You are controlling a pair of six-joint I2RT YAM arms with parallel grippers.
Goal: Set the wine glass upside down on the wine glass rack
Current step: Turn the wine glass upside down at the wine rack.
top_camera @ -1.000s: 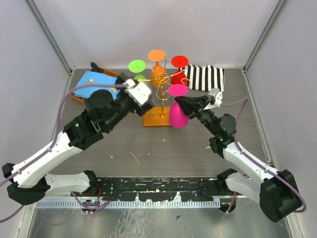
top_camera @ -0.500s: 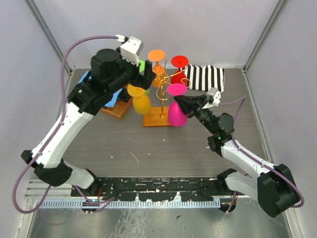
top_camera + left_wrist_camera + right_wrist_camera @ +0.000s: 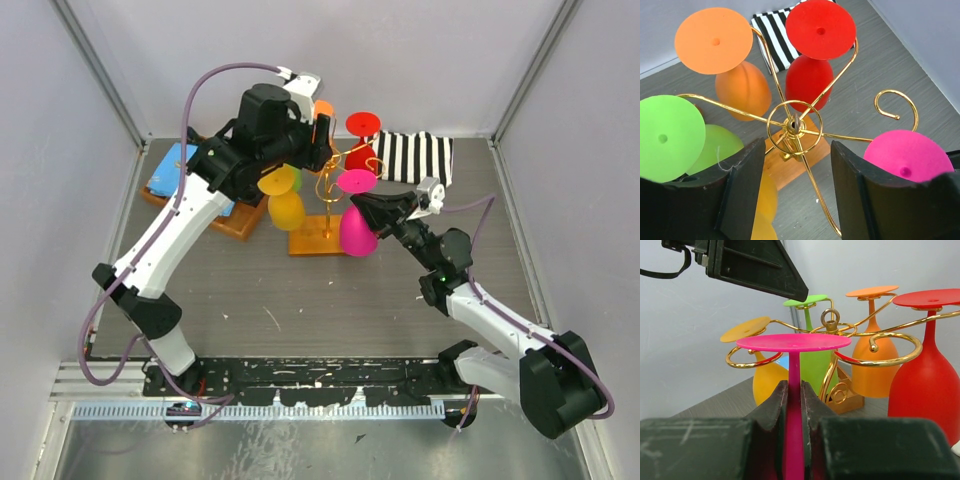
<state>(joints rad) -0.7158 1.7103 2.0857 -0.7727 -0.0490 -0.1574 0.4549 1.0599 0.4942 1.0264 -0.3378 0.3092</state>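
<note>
Holding pink wine glass (image 3: 793, 342) upside down, stem vertical, foot up, just beside the wine glass rack (image 3: 794, 125).
The right gripper (image 3: 794, 390) is clamping the matte stem; left gripper (image 3: 796, 157) is hovering released over the gold scroll wire; base is flat orange-brown wood.

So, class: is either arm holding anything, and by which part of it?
The right jaws are shut on the pink glass, gripping it by its stem. The left jaws are open above the rack, holding nothing.

Bowl of pink wine glass (image 3: 792, 342) visible below right hand (image 3: 794, 396).
</note>
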